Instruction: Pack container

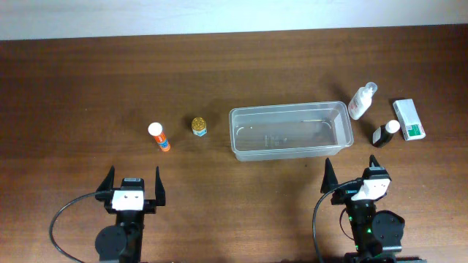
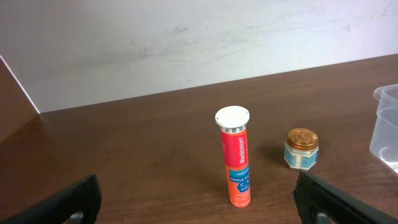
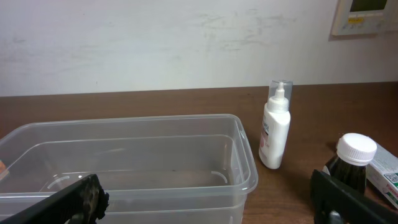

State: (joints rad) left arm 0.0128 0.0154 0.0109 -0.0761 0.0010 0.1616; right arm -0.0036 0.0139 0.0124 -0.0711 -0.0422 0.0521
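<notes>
The clear plastic container [image 1: 290, 130] sits empty at the table's middle right; most of it shows at the left and middle of the right wrist view [image 3: 155, 155]. An orange tube with a white cap [image 1: 159, 136] and a small gold-lidded jar [image 1: 199, 126] stand left of it, both in the left wrist view, tube [image 2: 236, 158], jar [image 2: 301, 148]. A white pump bottle [image 1: 362, 101], a dark bottle with a white cap [image 1: 385, 134] and a green-white box [image 1: 409, 119] lie right of the container. My left gripper [image 1: 134, 186] and right gripper [image 1: 358, 179] are open and empty near the front edge.
A pale wall runs behind the table's far edge. The container's corner shows at the right edge of the left wrist view [image 2: 387, 124]. The pump bottle [image 3: 275, 134] and the dark bottle [image 3: 351, 165] stand to the right in the right wrist view.
</notes>
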